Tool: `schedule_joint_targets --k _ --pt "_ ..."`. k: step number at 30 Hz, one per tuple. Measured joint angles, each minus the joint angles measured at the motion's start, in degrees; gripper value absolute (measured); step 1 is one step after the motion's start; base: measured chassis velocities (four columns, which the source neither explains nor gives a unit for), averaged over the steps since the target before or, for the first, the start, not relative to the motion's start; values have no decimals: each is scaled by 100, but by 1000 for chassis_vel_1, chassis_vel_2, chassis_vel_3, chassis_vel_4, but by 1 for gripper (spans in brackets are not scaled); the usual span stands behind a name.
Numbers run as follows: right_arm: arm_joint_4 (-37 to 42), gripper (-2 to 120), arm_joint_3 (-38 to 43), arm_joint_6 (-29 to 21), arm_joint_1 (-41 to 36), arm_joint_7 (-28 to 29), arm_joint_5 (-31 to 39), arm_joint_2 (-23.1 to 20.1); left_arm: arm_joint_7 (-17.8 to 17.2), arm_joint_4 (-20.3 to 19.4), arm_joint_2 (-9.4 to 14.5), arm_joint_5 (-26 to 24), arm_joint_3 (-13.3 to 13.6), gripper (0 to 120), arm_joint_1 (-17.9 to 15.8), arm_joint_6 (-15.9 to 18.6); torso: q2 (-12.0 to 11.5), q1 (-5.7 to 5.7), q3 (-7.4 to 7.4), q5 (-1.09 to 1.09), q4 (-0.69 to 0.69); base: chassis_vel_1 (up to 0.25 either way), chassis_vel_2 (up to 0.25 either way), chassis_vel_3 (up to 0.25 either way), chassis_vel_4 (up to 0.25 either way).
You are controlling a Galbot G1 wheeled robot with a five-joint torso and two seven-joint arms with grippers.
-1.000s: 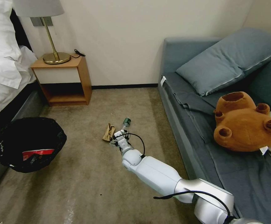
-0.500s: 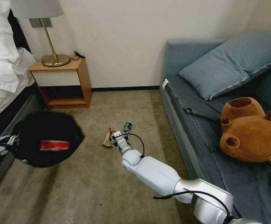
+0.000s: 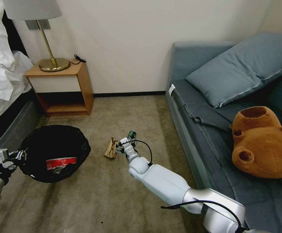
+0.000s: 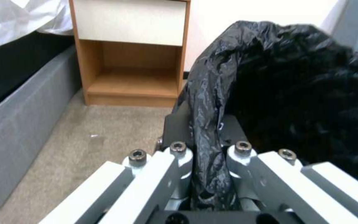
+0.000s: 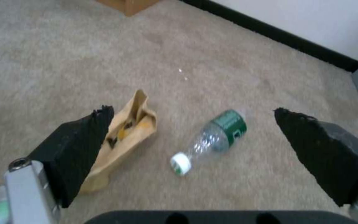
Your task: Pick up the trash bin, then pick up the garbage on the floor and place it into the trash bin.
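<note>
The trash bin (image 3: 55,152), lined with a black bag, hangs low over the carpet at the left. My left gripper (image 3: 17,156) is shut on the bin's bag-covered rim (image 4: 206,137), one finger on each side. A red-and-white wrapper (image 3: 61,161) lies inside. On the floor lie a tan paper scrap (image 3: 111,148) and a small clear bottle (image 3: 131,134) with a green label. My right gripper (image 5: 192,110) hovers open just above them. The paper scrap (image 5: 131,130) is at one finger (image 5: 79,146). The bottle (image 5: 212,137) lies between the fingers.
A wooden nightstand (image 3: 61,87) with a brass lamp (image 3: 52,63) stands against the far wall. The bed (image 3: 1,81) runs along the left. A grey sofa (image 3: 212,110) with a pillow and a brown plush bear (image 3: 264,142) is on the right. Open carpet (image 3: 92,194) lies in front.
My left arm has carried the bin to the right, closer to the litter. The camera has shifted slightly. My right gripper stays open over the paper and bottle.
</note>
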Motion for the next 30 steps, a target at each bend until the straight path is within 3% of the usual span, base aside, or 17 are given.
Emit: schedule_joint_targets --k 12,30 --pt "-34 100 0 31 15 -11 -8 27 -43 211 142 -69 -197 4 13 11 0 0 0 0 2 -89 99 91 -100" --pt "-97 100 14 68 -49 -38 -66 74 66 357 71 -82 -283 4 80 -106 0 0 0 1 2 -97 93 99 -93"
